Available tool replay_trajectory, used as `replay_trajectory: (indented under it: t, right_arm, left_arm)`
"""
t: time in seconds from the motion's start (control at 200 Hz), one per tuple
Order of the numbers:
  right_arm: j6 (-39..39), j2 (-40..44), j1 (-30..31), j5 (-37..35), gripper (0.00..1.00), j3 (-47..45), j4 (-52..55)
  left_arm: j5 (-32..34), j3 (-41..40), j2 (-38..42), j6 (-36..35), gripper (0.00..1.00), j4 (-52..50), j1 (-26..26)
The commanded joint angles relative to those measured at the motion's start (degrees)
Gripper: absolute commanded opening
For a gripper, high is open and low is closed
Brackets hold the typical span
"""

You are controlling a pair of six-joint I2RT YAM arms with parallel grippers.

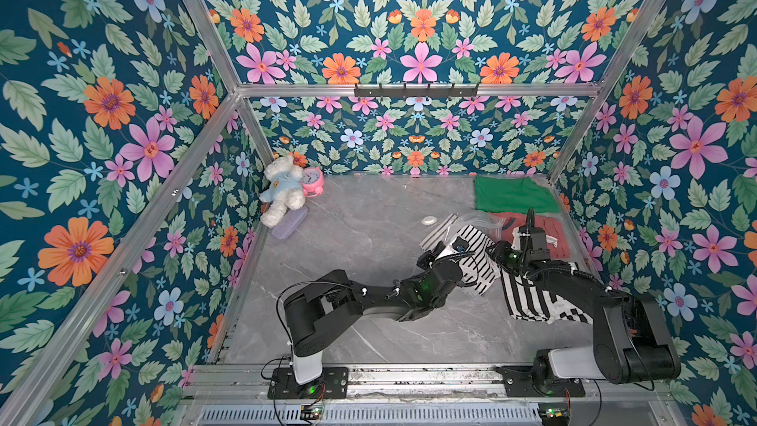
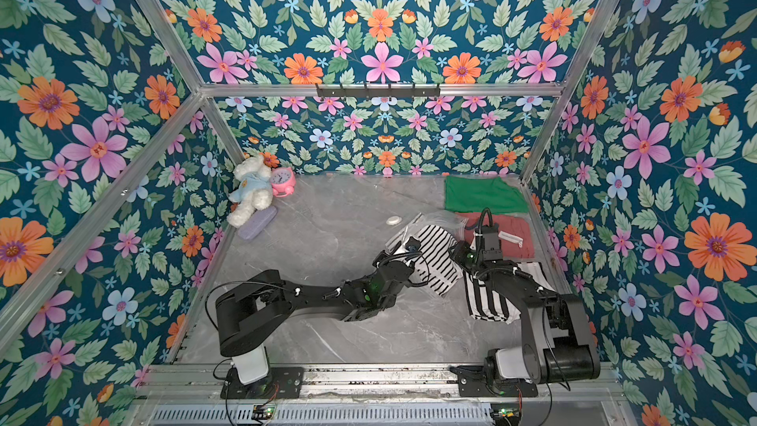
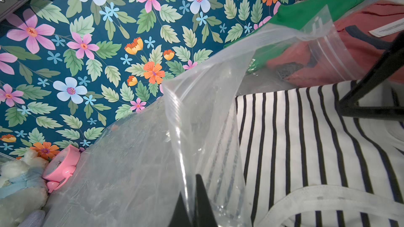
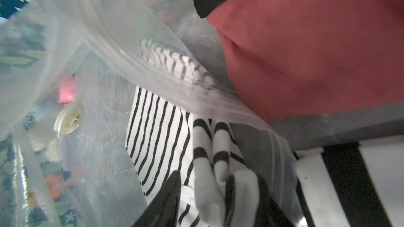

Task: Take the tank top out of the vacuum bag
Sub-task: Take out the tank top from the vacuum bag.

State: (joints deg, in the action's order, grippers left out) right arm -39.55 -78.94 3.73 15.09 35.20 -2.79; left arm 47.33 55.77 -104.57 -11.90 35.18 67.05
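Tabletop [image 1: 368, 239]: vacuum bag [image 3: 196, 110] (in left gripper [image 3: 191, 195])

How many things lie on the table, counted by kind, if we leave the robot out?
garments: 4 (green garment, red garment, thin-striped top, wide-striped garment)
vacuum bag: 1
teddy bear: 1
alarm clock: 1
lilac case: 1
total: 8

Lab test booth: aluminium frame [image 1: 286, 90], floral panels [image 1: 422, 14], bolted arm bases [image 1: 307, 383].

Tank top [image 3: 306, 138] partly in vac bag [image 3: 131, 171]
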Motion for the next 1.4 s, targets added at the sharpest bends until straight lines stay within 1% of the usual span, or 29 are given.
replay_trajectory:
  t: [0.0, 0.08, 0.28, 0.415, 0.585, 0.64, 0.705, 0.795, 0.885, 0.915, 1.08, 1.165, 1.3, 1.395]
  right_arm:
    - [2.49, 1.68, 0.05, -4.94, 0.52, 0.40, 3.40]
    - [2.80, 2.54, 0.07, -6.89, 0.54, 0.72, 5.63]
    - [3.40, 0.04, 0.05, -6.42, 0.56, 1.58, 7.51]
    - [3.43, -1.90, 0.06, -3.76, 0.56, 0.13, 2.87]
    - [2.75, -5.36, 0.15, -2.77, 0.56, 1.54, 2.81]
    - [2.26, -5.85, 0.21, -2.95, 0.51, 1.41, 2.19]
    - [1.94, -5.84, 0.23, -3.46, 0.42, 1.12, 1.57]
    - [1.76, -5.40, 0.23, -4.15, 0.23, 1.23, 1.96]
    - [1.59, -4.70, 0.23, -4.14, 0.11, 0.89, 1.80]
    - [1.71, -4.44, 0.23, -4.11, 0.08, 0.75, 1.45]
    - [1.23, -2.50, 0.19, -1.47, 0.00, 0.97, 1.65]
    - [0.90, -1.28, 0.22, -0.86, 0.00, 1.41, 2.60]
    - [1.22, -0.55, -0.42, 2.61, 0.00, 3.69, 5.78]
    - [0.04, 0.63, -1.79, 5.03, 0.00, 3.89, 7.00]
  left_arm:
    - [1.01, 0.51, -0.02, 0.15, 0.00, 1.91, 0.00]
    - [0.79, 0.31, 0.09, 0.52, 0.00, 2.13, -0.01]
    - [0.79, 0.76, -0.50, 0.73, 0.00, 2.31, -0.07]
    - [0.22, 0.22, -0.34, 0.41, 0.00, 3.72, -0.06]
    - [0.28, 0.86, -0.47, 0.67, 0.00, 3.10, -0.03]
    - [0.07, 0.50, -0.37, 0.66, 0.00, 3.73, -0.05]
    - [0.20, 0.56, -0.61, 0.63, 0.00, 3.94, -0.03]
    - [0.39, 0.92, -0.55, 1.08, 0.00, 3.08, -0.06]
    - [0.22, 0.51, -0.37, 1.11, 0.00, 3.76, -0.05]
    - [0.32, 0.40, -0.42, 0.93, 0.00, 4.12, -0.07]
    - [0.66, 1.14, -0.81, 0.95, 0.00, 3.26, -0.01]
    - [0.73, 0.75, -0.93, 0.52, 0.00, 4.04, -0.02]
    - [1.72, 1.35, -1.51, 0.00, 0.00, 3.51, -0.01]
    - [1.63, 1.06, -1.47, 0.12, 0.00, 3.66, -0.02]
